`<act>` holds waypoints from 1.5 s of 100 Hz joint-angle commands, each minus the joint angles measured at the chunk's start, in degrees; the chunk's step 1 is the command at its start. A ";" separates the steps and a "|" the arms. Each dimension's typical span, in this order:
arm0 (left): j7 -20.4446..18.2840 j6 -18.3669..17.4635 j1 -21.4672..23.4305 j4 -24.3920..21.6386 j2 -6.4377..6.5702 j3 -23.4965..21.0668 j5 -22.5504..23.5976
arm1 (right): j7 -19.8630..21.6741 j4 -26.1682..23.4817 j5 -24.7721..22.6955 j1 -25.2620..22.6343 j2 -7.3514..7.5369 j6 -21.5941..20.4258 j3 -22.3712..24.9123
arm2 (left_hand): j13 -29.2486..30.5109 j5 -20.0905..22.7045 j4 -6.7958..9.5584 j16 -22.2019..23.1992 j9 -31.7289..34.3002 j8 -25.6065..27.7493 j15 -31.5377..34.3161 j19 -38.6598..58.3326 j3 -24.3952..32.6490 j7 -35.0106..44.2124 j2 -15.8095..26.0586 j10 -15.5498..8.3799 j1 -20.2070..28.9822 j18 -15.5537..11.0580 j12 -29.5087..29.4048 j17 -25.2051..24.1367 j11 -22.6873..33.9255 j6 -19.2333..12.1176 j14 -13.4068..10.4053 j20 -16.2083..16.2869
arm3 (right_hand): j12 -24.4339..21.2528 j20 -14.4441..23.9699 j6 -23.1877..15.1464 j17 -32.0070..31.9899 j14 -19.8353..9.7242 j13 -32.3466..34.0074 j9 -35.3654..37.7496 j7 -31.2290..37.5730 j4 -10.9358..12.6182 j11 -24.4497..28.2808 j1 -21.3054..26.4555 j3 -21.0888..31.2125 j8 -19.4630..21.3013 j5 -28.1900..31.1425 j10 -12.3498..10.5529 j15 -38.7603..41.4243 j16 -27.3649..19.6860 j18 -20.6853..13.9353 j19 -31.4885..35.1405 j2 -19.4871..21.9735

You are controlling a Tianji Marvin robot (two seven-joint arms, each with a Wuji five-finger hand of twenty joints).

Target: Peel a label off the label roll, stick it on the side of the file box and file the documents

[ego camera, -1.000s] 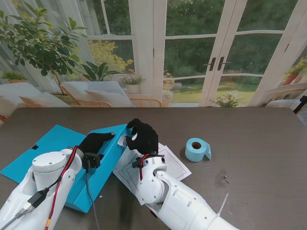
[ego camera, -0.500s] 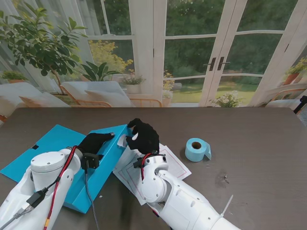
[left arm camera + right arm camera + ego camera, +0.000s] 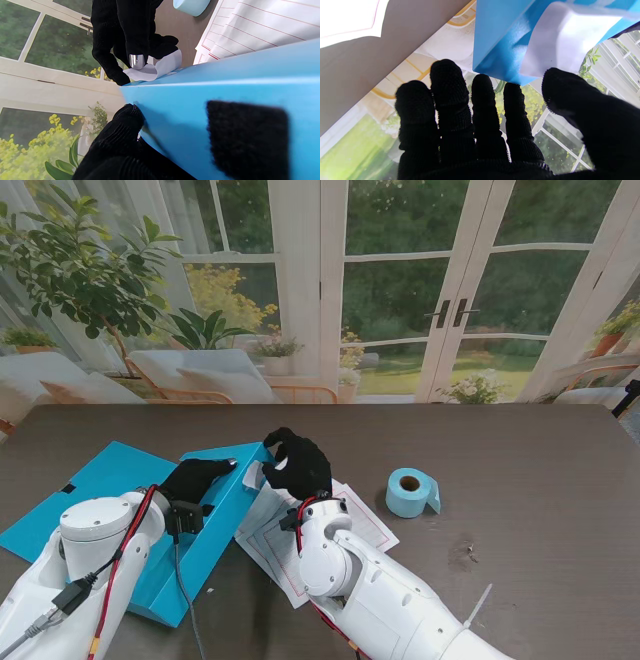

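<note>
Pressing label (image 3: 256,473) onto file box (image 3: 215,530), right hand (image 3: 296,463) half-curled.

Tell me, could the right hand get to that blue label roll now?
Probably yes, though not freely: bare table lies between the right hand and the label roll, but its fingers seem busy with a white label.

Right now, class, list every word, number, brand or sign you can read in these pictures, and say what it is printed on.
None can be read.
label: blank white on the side that shows.
documents: red ruled lines only; any writing too small to tell.
label roll: plain light blue, no print seen.
file box: plain blue, no lettering seen.
</note>
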 commanded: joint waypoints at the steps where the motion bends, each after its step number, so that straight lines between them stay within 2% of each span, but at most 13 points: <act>1: -1.49 -0.44 -0.01 -0.51 -0.09 -0.02 -0.16 | 1.74 -0.87 0.24 -0.30 0.29 0.19 -0.09 | 0.98 0.26 2.64 0.80 -0.23 0.88 3.03 0.40 1.02 1.17 1.69 -0.20 2.80 0.82 0.58 -0.46 0.35 1.20 -0.79 1.15 | -1.07 1.02 -0.67 -14.33 0.63 -1.59 -3.15 -2.31 1.12 -1.38 -2.02 -1.03 -1.03 -2.57 0.18 -0.12 0.26 -1.24 -0.57 1.77; 10: -1.77 -0.58 -0.01 -0.45 -0.01 -0.06 -0.13 | 3.10 -1.49 0.91 -0.53 0.63 0.66 0.04 | 0.98 0.33 2.66 0.80 -0.23 0.89 3.03 0.40 1.06 1.19 1.62 -0.19 2.82 0.82 0.59 -0.46 0.34 1.23 -0.79 1.15 | -0.99 1.46 1.15 -15.50 0.88 -2.99 -4.94 -2.29 1.19 -1.26 -2.90 -2.03 -0.97 -4.80 0.39 -0.02 0.44 -1.45 -0.92 3.49; 16: -2.04 -0.65 0.00 -0.41 0.06 -0.11 -0.12 | 3.66 -1.77 1.28 -0.62 0.74 1.19 0.11 | 0.98 0.33 2.65 0.79 -0.24 0.88 3.03 0.40 1.06 1.16 1.64 -0.15 2.78 0.82 0.59 -0.46 0.33 1.21 -0.79 1.15 | -0.99 1.77 3.99 -16.11 1.07 -3.84 -6.16 -2.26 1.25 -1.13 -3.14 -2.46 -0.95 -6.91 0.60 0.08 0.52 -1.51 -1.11 3.94; 37: -2.72 -0.64 0.14 -0.47 0.25 -0.32 0.05 | 5.05 -2.42 2.52 -0.78 0.93 2.78 0.46 | 0.98 0.38 2.67 0.79 -0.22 0.84 3.03 0.39 1.12 1.10 1.59 -0.11 2.79 0.78 0.59 -0.50 0.32 1.27 -0.79 1.15 | -1.18 2.50 7.71 -17.52 1.40 -5.62 -9.33 -1.91 1.36 -0.46 -3.39 -3.30 -1.03 -13.82 0.84 0.47 0.56 -1.72 -1.53 4.97; 58: -3.49 -0.69 0.22 -0.45 0.48 -0.46 0.28 | 7.32 -3.32 4.09 -0.86 1.48 2.71 0.89 | 0.93 0.44 2.69 0.80 -0.26 0.83 3.02 0.39 1.15 1.05 1.61 -0.10 2.75 0.78 0.61 -0.50 0.28 1.28 -0.77 1.15 | -2.32 2.67 5.27 -18.85 2.08 -7.24 -10.86 -1.48 1.38 -1.50 -4.02 -4.33 -1.41 -14.83 1.01 -1.06 -0.15 -1.50 -2.66 6.20; 72: -4.07 -0.72 0.20 -0.31 0.63 -0.46 0.40 | 8.22 -3.63 5.19 -0.99 1.61 2.30 1.10 | 0.93 0.40 2.69 0.81 -0.24 0.84 3.02 0.37 1.18 1.03 1.58 -0.11 2.76 0.75 0.62 -0.54 0.27 1.26 -0.76 1.15 | -2.93 2.87 3.11 -19.04 2.35 -7.37 -10.46 -1.62 1.43 -1.93 -4.66 -4.87 -1.81 -11.50 1.38 -1.52 -0.30 -1.39 -3.01 7.01; 108: -4.83 -0.85 0.22 -0.12 0.83 -0.37 0.50 | 8.42 -2.85 6.02 -0.59 1.20 1.82 0.80 | 0.91 0.43 2.64 0.82 -0.24 0.89 3.01 0.32 1.14 1.02 1.67 -0.09 2.66 0.69 0.61 -0.64 0.22 1.16 -0.77 1.15 | -3.31 3.12 4.71 -20.43 3.15 -8.81 -12.03 -3.02 0.59 -2.34 -8.16 -6.68 -2.43 -15.32 1.01 -2.11 -0.32 -0.93 -4.02 5.92; 125: -5.16 -1.11 0.29 -0.06 0.92 -0.39 0.52 | 8.90 -2.88 6.39 -0.49 1.11 2.70 0.65 | 0.91 0.41 2.66 0.82 -0.24 0.89 3.01 0.32 1.20 0.96 1.70 -0.10 2.71 0.68 0.61 -0.64 0.22 1.17 -0.77 1.16 | -3.42 3.40 4.65 -20.68 3.51 -9.07 -12.21 -2.87 0.52 -2.25 -8.71 -7.51 -2.58 -15.41 1.16 -2.28 -0.30 -0.61 -4.28 6.94; 150: -5.25 -1.40 0.24 0.13 0.93 -0.26 0.44 | 9.20 -3.13 6.89 -0.70 1.09 2.65 0.61 | 0.91 0.42 2.67 0.83 -0.29 0.88 3.01 0.32 1.19 0.94 1.62 -0.08 2.73 0.68 0.62 -0.64 0.21 1.26 -0.77 1.16 | -3.60 3.64 4.63 -20.67 3.79 -8.96 -12.05 -2.95 0.40 -2.36 -9.44 -7.94 -2.77 -15.31 1.13 -2.49 -0.35 -0.59 -4.39 6.22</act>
